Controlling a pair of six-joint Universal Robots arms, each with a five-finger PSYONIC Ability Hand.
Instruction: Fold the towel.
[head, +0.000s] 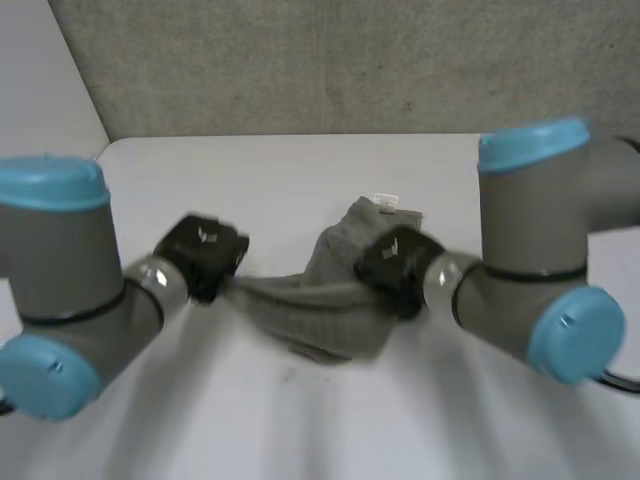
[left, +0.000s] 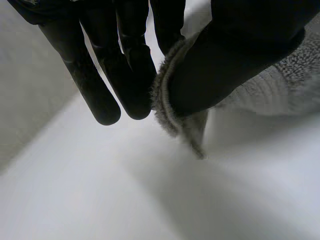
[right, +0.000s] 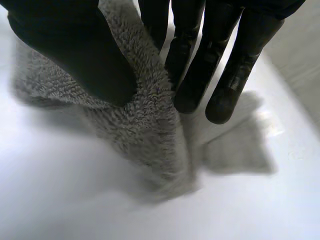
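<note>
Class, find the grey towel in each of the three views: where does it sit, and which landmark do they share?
Head view: towel held up off the table between left hand and right hand.
Left wrist view: towel edge pinched between the left hand's thumb and fingers.
Right wrist view: towel pinched between the right hand's thumb and fingers.
Shared landmark: the white table.

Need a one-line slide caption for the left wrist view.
Left hand pinches the grey towel by its edge, thumb against fingers, over the white table.
</note>
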